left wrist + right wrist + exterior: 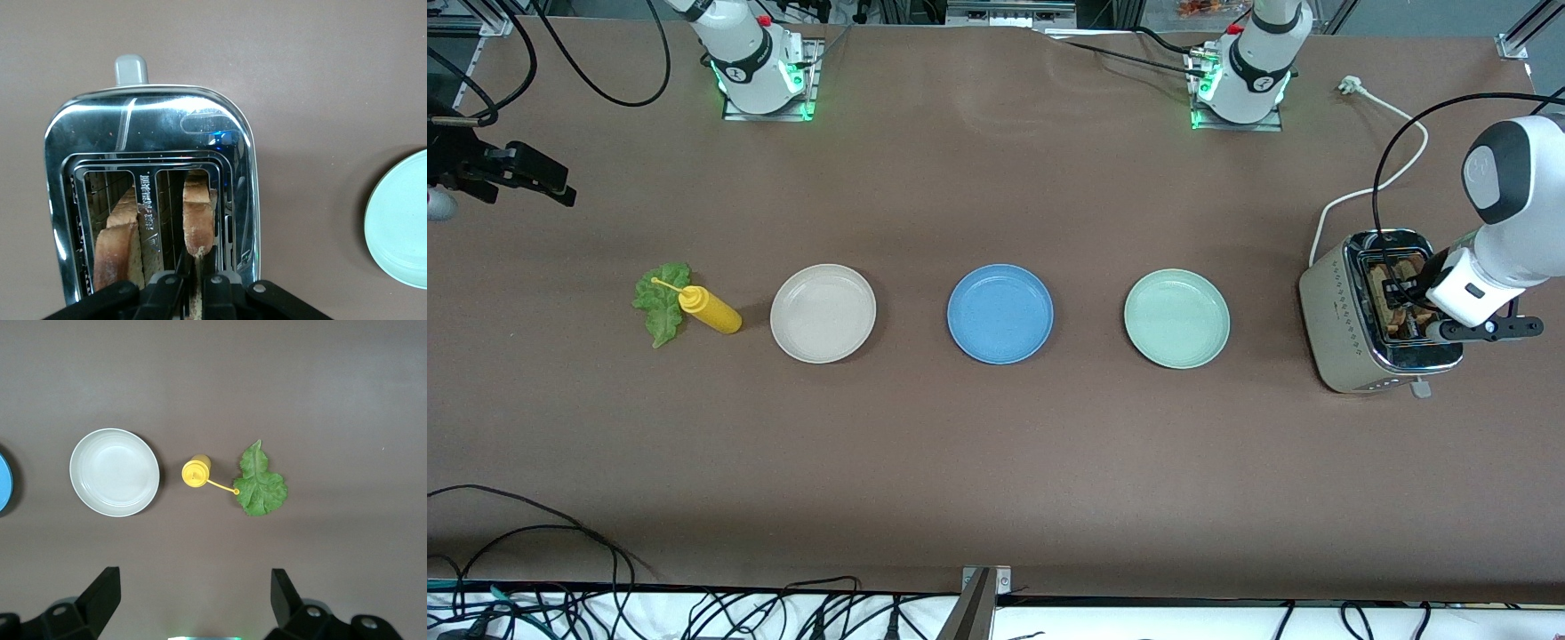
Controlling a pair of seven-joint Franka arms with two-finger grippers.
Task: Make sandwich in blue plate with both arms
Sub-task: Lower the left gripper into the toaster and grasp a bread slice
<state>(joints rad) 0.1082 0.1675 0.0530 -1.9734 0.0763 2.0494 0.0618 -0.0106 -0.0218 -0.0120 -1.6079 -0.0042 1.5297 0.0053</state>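
Table: brown tabletop (996,444), wide bare strip along the edge nearest the front camera.
Plates: cream plate (823,313), blue plate (1000,313) and green plate (1176,318) in a row, apart; blue plate holds nothing.
Toaster (1369,320): left arm's end, two bread slices (198,217) in its slots.
Left gripper (193,283): over the toaster, pinched on one slice.
Right gripper (193,587): fingers spread wide, waiting high above the lettuce leaf (660,302).
Mustard bottle (708,309): touching the lettuce, beside the cream plate.

bread slices (198,220) sunk in toaster (150,127), green plate (400,227) cropped
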